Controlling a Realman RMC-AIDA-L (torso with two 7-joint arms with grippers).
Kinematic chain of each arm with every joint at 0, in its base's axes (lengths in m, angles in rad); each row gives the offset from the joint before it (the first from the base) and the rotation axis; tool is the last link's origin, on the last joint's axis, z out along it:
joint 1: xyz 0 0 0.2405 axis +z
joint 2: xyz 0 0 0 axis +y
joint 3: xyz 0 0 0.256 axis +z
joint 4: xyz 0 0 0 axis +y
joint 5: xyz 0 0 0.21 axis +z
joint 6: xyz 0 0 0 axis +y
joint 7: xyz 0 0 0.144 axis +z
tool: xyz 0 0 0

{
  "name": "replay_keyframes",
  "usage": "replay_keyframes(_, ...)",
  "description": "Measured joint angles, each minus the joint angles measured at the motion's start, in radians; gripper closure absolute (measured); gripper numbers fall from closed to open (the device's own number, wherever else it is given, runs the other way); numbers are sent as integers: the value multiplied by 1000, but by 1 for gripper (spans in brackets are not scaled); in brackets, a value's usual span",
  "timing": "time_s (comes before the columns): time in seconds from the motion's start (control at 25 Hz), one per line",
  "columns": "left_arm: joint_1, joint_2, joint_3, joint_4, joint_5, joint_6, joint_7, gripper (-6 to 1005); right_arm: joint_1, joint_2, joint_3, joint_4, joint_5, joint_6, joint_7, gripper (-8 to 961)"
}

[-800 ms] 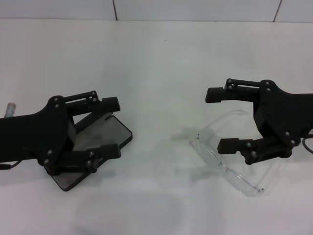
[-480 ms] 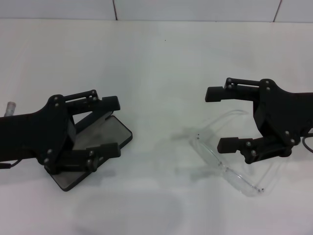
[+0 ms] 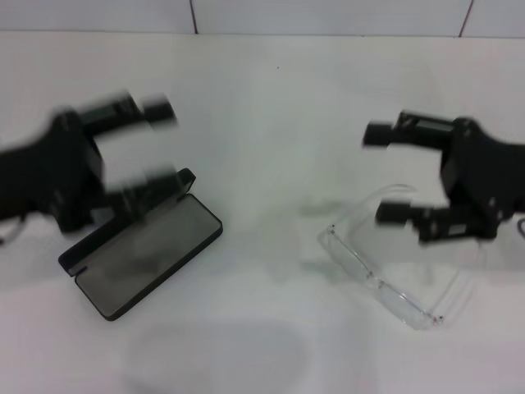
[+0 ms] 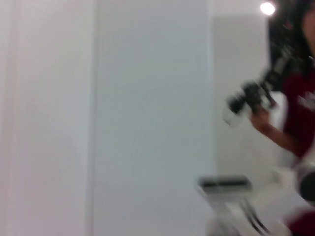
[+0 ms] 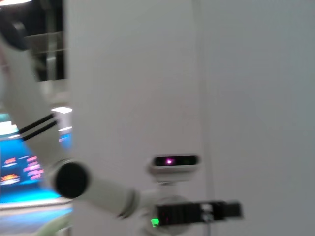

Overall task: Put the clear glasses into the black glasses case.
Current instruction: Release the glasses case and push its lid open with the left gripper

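The fully transparent, colourless plastic wraparound clear glasses (image 3: 385, 275) lie on the white counter (image 3: 271, 123), well to the right of the flat black rectangular glasses case (image 3: 141, 253), with their front facing toward the case and their clear arms reaching away from it. The case lies open on the counter, its grey inner lining facing up and its long side running diagonally; it holds nothing. Relative to the case, the left end effector (image 3: 154, 148) hangs above its far end, blurred by motion, with its two black fingers spread apart and nothing between them. The right end effector (image 3: 385, 174) hovers far to the right of the case, above the far arm of the glasses, also blurred, its fingers likewise spread wide and holding nothing; one finger sits over the farther side of the glasses and the other nearer the front, and neither touches the plastic. Beyond the case, the counter meets a pale tiled wall (image 3: 328, 16) with dark joint lines. The two wrist views point away from the counter at blurred surroundings and show neither the glasses nor the case.
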Motion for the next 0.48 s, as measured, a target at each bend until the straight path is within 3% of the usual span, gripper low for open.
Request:
replay_keyframes(0.2,-4,-61,-175,149,-31,-43,-174,260,-67,8,221,20,2,7,-1,97)
replay_keyframes(0.36,-16,-105,-185,339,25,-234,-389,273,-131,8,380,48,2,-1,-1,97)
replay_keyframes(0.48,-45,-123,-133,487,177,-392,-583,283,-173,1,436,56,2,-3,5,97)
